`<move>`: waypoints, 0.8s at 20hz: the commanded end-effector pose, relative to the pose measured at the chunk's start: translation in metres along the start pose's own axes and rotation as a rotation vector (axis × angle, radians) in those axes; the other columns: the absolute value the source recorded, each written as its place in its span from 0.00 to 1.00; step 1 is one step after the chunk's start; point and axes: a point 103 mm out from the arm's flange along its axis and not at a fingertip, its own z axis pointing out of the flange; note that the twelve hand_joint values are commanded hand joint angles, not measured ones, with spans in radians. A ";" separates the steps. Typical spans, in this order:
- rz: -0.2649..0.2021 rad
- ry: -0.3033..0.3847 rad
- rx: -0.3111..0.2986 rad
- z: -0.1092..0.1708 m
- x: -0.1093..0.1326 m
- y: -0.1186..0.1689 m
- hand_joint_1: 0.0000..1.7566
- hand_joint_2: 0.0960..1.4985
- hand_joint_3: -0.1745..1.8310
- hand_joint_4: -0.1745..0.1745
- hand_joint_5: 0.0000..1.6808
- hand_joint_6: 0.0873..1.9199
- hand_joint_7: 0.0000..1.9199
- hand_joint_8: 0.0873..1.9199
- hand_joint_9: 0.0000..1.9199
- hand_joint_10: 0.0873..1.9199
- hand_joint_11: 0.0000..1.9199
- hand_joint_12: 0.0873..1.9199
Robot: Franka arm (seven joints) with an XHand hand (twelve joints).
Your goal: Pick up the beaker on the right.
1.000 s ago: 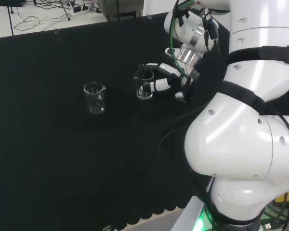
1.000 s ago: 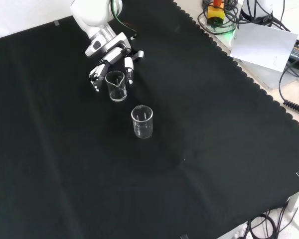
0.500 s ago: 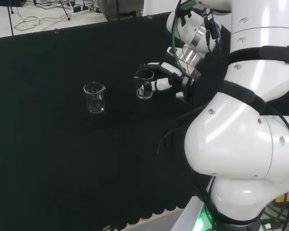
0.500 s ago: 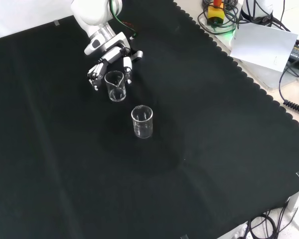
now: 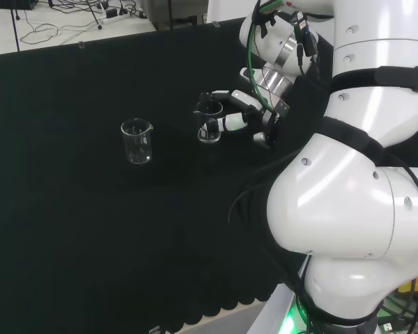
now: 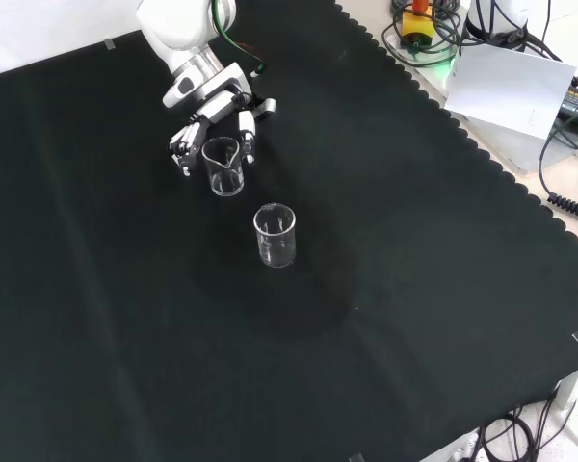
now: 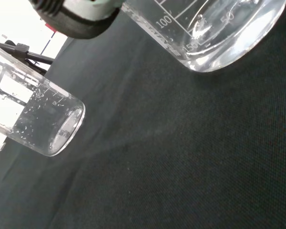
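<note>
The fingers [image 6: 245, 131] stand open round the beaker [image 6: 223, 166], the hand [image 5: 245, 115] not yet clasping it on the bench [image 6: 414, 289]. A second beaker [image 6: 275, 235] stands near, nearer the camera in the front view.

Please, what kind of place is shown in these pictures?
Probably a robotics lab set up for glassware handling. A white robot arm with a hand works at two clear graduated beakers on a black cloth, with cables on the floor behind.
</note>
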 end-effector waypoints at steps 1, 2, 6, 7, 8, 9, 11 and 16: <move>-0.008 -0.009 0.016 0.025 0.014 0.021 0.48 0.52 0.00 0.40 0.28 0.00 0.16 0.33 0.22 0.29 0.01 0.71; -0.013 -0.001 0.011 0.023 0.013 0.019 0.48 0.52 0.00 0.40 0.28 0.00 0.16 0.33 0.22 0.29 0.01 0.71; -0.020 0.007 0.012 0.007 0.005 0.005 0.48 0.52 0.00 0.40 0.28 0.00 0.16 0.33 0.22 0.29 0.01 0.71; -0.016 0.006 0.016 0.005 0.003 0.003 0.48 0.52 0.00 0.40 0.28 0.00 0.17 0.33 0.22 0.29 0.01 0.71; -0.010 0.005 0.015 0.004 0.002 0.003 0.48 0.52 0.00 0.40 0.29 0.00 0.17 0.33 0.22 0.29 0.01 0.71; -0.004 0.003 0.011 0.003 0.001 0.002 0.49 0.52 0.00 0.41 0.30 0.00 0.17 0.33 0.23 0.29 0.01 0.71; 0.006 0.006 -0.017 0.001 -0.001 0.001 0.51 0.54 0.00 0.42 0.36 0.12 0.21 0.32 0.26 0.27 0.03 0.70; 0.041 -0.009 -0.129 -0.007 0.006 0.003 0.63 0.65 0.01 0.89 0.78 0.17 0.58 0.29 0.52 0.24 0.29 0.61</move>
